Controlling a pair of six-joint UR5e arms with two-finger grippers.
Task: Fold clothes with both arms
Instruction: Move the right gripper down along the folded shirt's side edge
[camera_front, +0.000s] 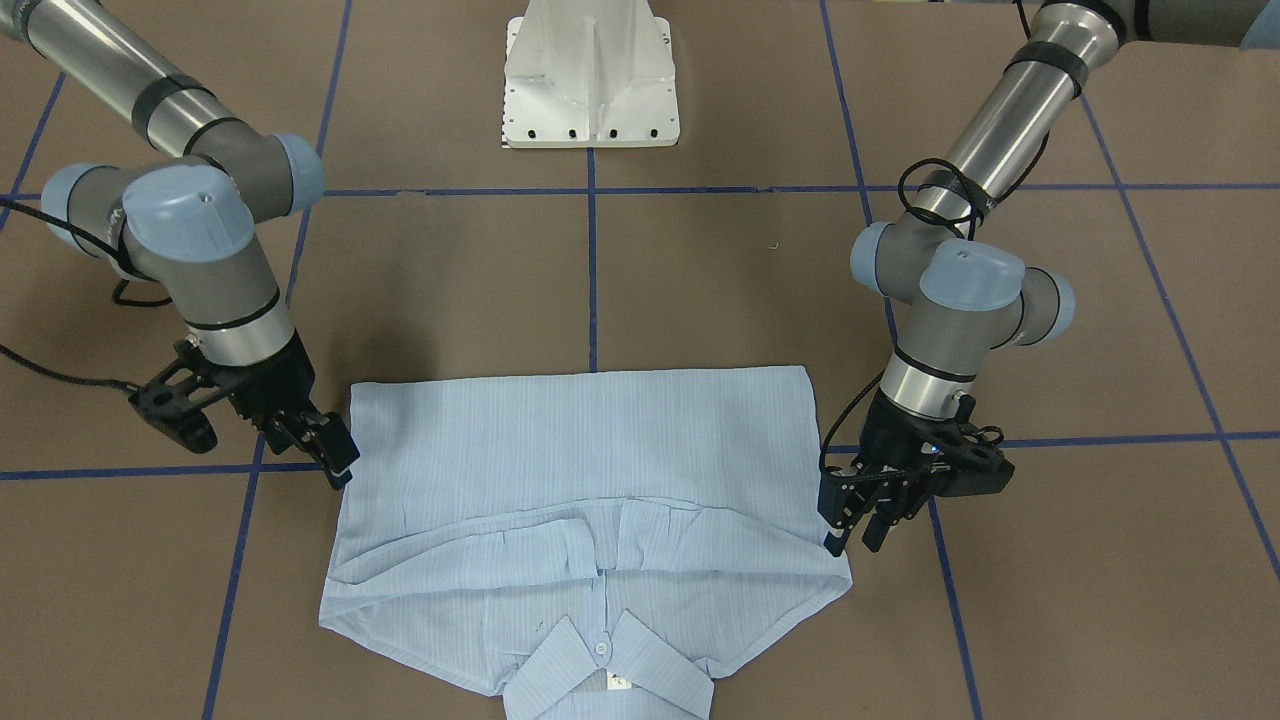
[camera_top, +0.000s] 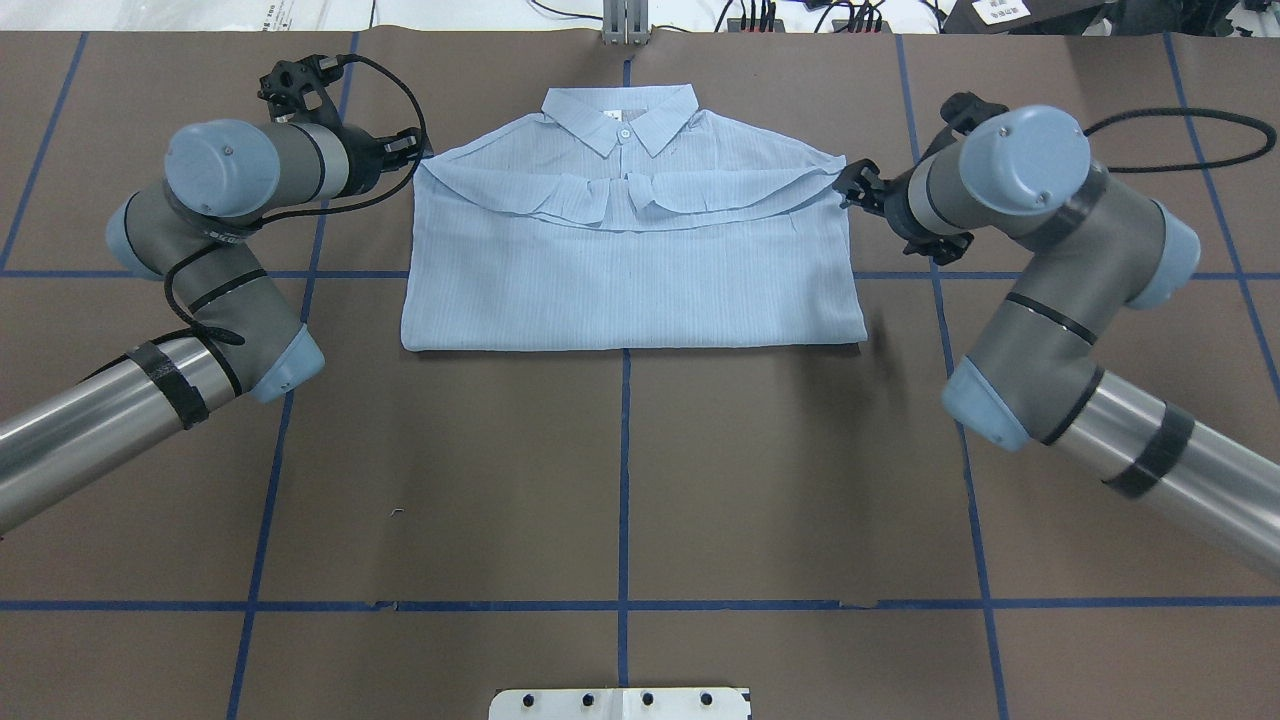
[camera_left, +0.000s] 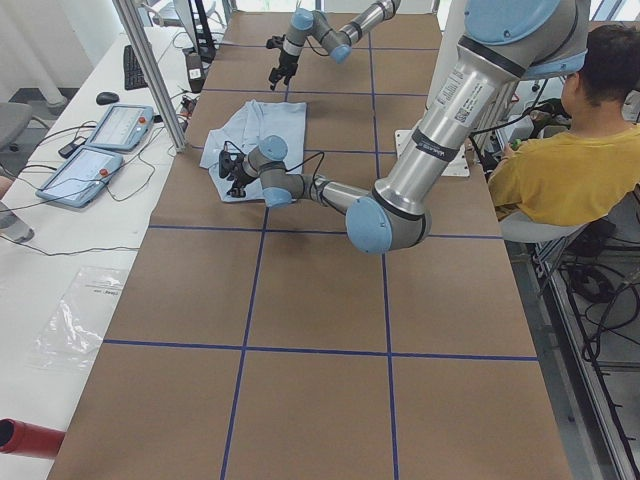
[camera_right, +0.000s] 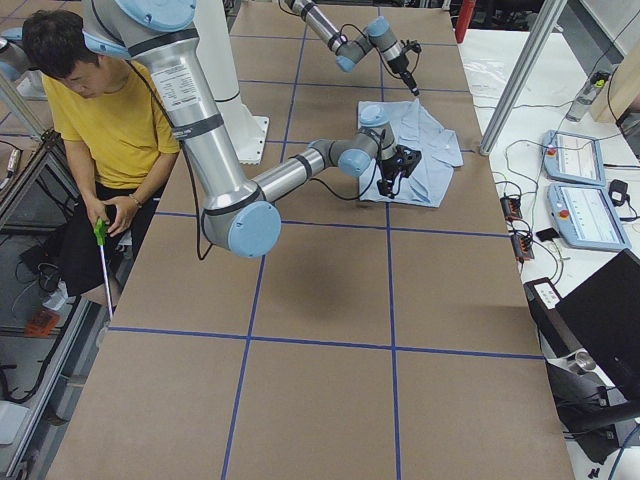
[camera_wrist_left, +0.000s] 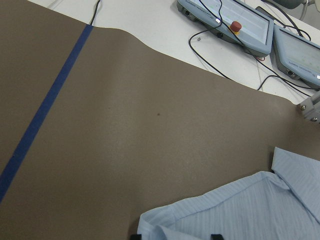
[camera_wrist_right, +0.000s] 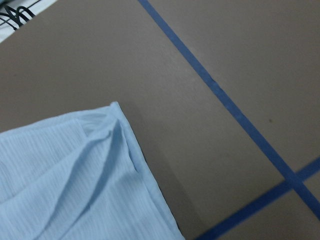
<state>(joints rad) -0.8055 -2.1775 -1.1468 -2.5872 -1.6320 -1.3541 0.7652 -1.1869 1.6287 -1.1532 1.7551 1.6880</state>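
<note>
The light blue striped shirt (camera_front: 580, 450) lies flat on the brown table, folded into a broad rectangle. Its collar (camera_front: 600, 665) is at the far side from the robot and the hem is folded up over the chest. It also shows in the overhead view (camera_top: 630, 290). My left gripper (camera_front: 855, 530) is open and low beside the shirt's shoulder edge, empty; it also shows in the overhead view (camera_top: 408, 150). The left wrist view shows that shirt corner (camera_wrist_left: 235, 210) just ahead of it. My right gripper (camera_front: 335, 455) looks open and empty at the opposite edge (camera_top: 850, 185). The right wrist view shows that corner (camera_wrist_right: 60, 175).
The white pedestal base (camera_front: 590, 80) stands at the robot's side of the table. Blue tape lines (camera_top: 625, 480) cross the brown surface. Teach pendants (camera_wrist_left: 225, 20) and cables lie past the table's far edge. An operator in yellow (camera_left: 560, 150) sits beside the robot.
</note>
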